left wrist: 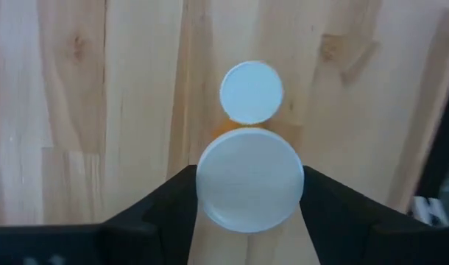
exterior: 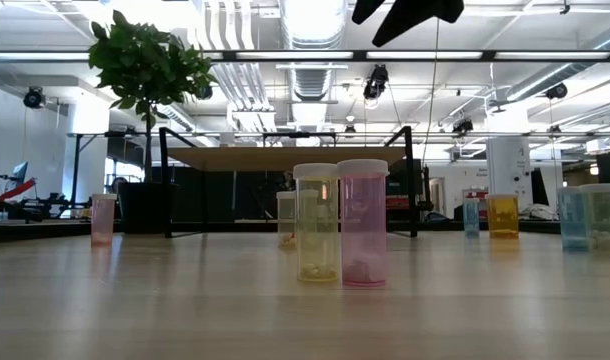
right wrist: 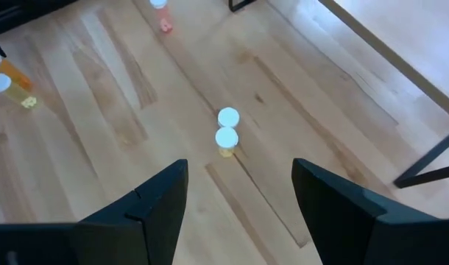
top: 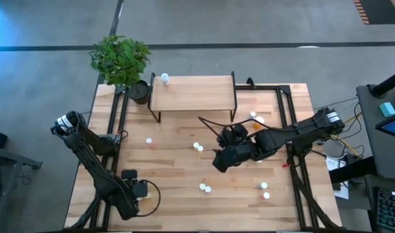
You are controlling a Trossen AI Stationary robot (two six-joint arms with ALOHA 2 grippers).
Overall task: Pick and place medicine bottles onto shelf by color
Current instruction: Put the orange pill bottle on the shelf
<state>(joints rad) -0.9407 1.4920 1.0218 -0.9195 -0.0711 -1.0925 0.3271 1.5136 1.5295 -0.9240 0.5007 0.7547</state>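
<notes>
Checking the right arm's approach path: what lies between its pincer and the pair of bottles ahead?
Only bare tabletop lies between the open right pincer and the two white-capped bottles, as the right wrist view shows.

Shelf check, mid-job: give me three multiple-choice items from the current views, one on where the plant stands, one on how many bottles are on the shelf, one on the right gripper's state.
1. Where does the potted plant stand?
A. On the shelf
B. On the table, by the shelf's left end
C. At the near table edge

2. How many medicine bottles are on the shelf?
A. None
B. One
C. Four

3. What is the right gripper's state?
A. Open, holding nothing
B. Shut on a pink bottle
C. Shut on the shelf's leg

Answers:
1 B: the high view shows the potted plant beside the left end of the shelf.
2 B: a single white-capped bottle stands near its far left corner.
3 A: the right gripper shows only bare table between its spread fingers.
</notes>
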